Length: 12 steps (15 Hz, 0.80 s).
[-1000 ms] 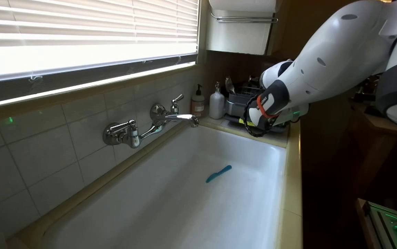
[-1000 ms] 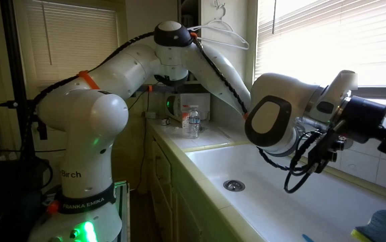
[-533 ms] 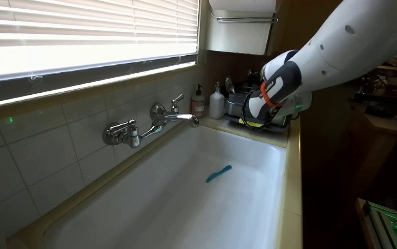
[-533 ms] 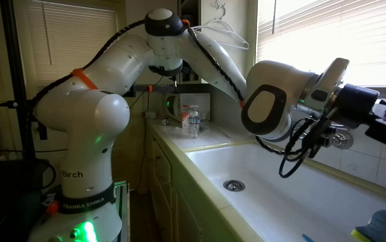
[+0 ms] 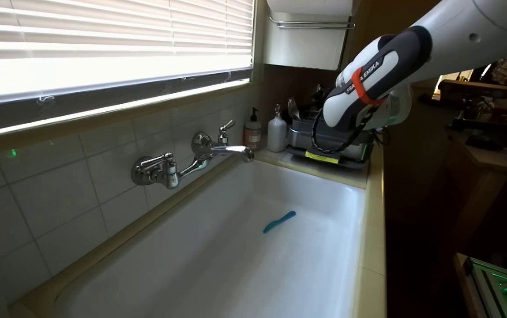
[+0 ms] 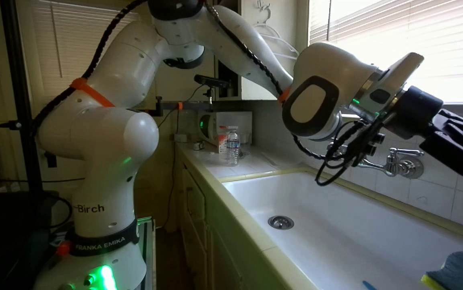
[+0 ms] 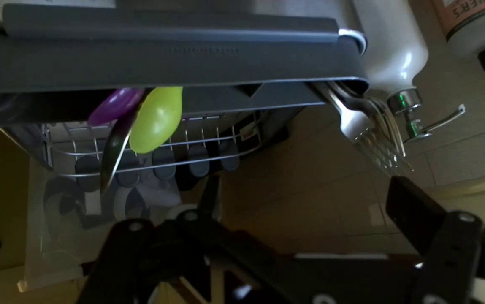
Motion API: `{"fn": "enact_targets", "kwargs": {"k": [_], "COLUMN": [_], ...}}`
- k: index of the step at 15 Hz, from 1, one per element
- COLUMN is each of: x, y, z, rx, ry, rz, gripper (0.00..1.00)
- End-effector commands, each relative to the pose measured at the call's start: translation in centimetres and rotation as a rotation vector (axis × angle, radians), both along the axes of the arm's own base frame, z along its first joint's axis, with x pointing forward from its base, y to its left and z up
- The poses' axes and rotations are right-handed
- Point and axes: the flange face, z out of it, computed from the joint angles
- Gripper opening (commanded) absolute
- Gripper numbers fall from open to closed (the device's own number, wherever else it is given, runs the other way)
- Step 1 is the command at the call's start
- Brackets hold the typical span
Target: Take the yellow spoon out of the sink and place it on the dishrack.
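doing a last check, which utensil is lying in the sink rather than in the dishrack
The blue utensil, lying in the sink; the yellow spoon, purple utensil, dark shiny utensil and forks all stick out of the dishrack.

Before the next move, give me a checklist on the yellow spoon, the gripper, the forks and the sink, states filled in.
Yellow spoon in the cutlery holder of the rack: ok.
Yellow spoon fully seated: cannot tell, its handle is hidden.
Gripper open, holding nothing: ok.
Gripper clear of the forks: cannot tell, they show near it in the wrist view.
Sink without other cutlery: not ok, a blue knife lies there.
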Motion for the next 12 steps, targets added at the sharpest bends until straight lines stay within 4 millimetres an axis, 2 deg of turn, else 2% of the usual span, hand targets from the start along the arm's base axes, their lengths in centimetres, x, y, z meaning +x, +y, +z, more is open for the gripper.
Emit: {"fn": "enact_targets", "kwargs": {"k": [1, 12], "x": [-1.1, -2.6], "y": [0.7, 2.3], "z": [0.2, 1.8], "rx": [0.136, 0.386], "ry": [0.079, 0.338], "rz": [0.065, 0.216], "gripper": [1.0, 1.0]}}
